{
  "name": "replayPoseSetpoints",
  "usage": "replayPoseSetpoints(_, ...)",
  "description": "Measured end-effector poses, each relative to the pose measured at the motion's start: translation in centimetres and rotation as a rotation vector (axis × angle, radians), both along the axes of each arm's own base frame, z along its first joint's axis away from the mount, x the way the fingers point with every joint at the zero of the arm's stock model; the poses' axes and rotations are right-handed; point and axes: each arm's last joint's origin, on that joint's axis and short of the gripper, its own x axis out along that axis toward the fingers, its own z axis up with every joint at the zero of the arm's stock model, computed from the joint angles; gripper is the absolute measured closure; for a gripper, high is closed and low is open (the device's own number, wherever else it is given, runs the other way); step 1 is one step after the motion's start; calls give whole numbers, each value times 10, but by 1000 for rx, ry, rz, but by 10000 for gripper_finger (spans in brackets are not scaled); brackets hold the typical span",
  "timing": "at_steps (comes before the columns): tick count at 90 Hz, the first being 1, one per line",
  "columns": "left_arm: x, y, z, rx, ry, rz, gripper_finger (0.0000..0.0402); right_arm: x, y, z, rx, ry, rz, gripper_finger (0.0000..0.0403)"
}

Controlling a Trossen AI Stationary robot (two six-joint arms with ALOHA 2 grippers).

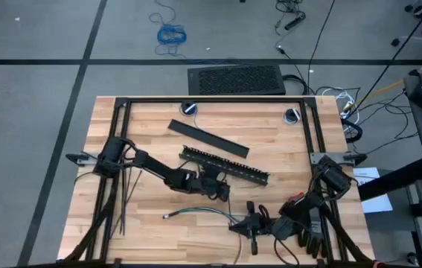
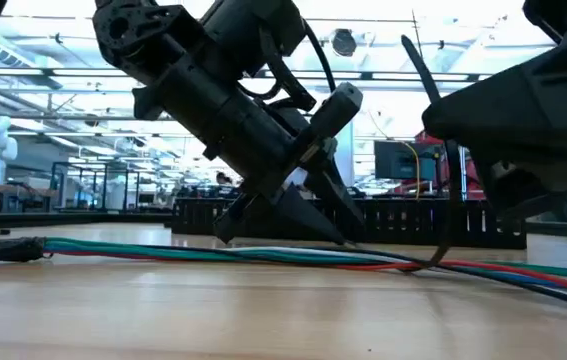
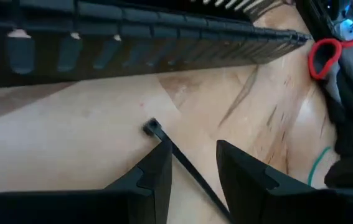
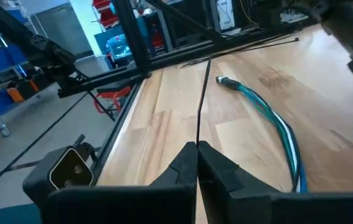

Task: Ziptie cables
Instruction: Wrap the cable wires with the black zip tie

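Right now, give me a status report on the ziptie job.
Right gripper shut on a ziptie. Left gripper open around the head end of the same ziptie, beside the slotted bar. Cables flat on the table, not yet tied.

A black slotted bar (image 1: pixel 225 165) and a flat black bar (image 1: pixel 208 138) lie on the wooden table (image 1: pixel 151 126)

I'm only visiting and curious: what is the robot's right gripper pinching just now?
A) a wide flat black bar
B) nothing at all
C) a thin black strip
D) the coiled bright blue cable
C. In the right wrist view the right gripper is shut on a ziptie, a thin black strip sticking up into the air from between its fingers.
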Motion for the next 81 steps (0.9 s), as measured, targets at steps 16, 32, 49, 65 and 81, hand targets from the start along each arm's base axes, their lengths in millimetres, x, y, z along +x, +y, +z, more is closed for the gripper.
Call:
replayPoseSetpoints(16,-4,8,-6,-11,78,45,279,0,0,2,13,-14,0,403)
replayPoseSetpoints(32,-5,12,-8,-50,89,74,279,0,0,3,19,-27,1,403)
replayPoseSetpoints(49,4,4,2,-81,62,60,279,0,0,3,19,-28,1,403)
replayPoseSetpoints(65,8,-11,10,-75,92,61,279,2,-1,4,25,-31,9,403)
replayPoseSetpoints(81,6,-19,5,-103,139,76,279,4,-3,5,37,-42,12,403)
